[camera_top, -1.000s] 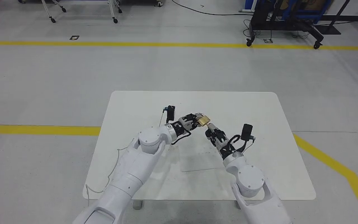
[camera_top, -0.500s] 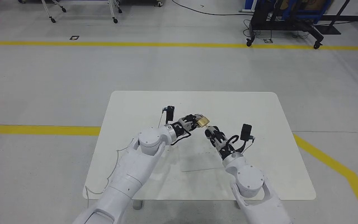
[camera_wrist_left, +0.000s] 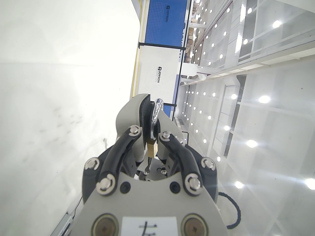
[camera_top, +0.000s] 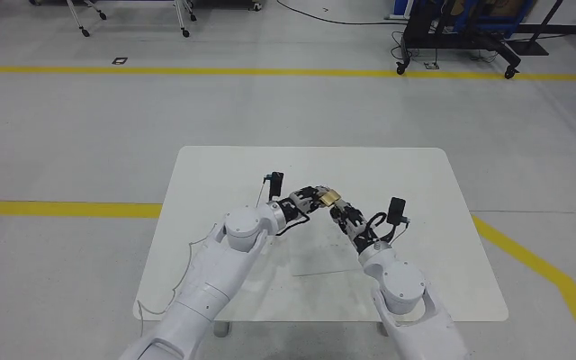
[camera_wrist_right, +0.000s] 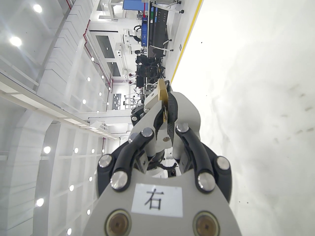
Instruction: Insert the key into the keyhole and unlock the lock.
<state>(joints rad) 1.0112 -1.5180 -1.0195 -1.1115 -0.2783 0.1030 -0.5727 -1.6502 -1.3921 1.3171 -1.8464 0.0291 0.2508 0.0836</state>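
Our left gripper (camera_wrist_left: 153, 115) is clamped on the lock (camera_top: 329, 195), our right gripper (camera_wrist_right: 165, 104) on the key (camera_wrist_right: 164, 117). A slightly tilted key could jam or slip in our grip.

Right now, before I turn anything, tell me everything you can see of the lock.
The lock is a small padlock with a brass-coloured body and a shiny silver shackle. It is held above the table near its middle. The left gripper is shut on the shackle; the body faces the right gripper, which holds the key close to it. Insertion cannot be told.
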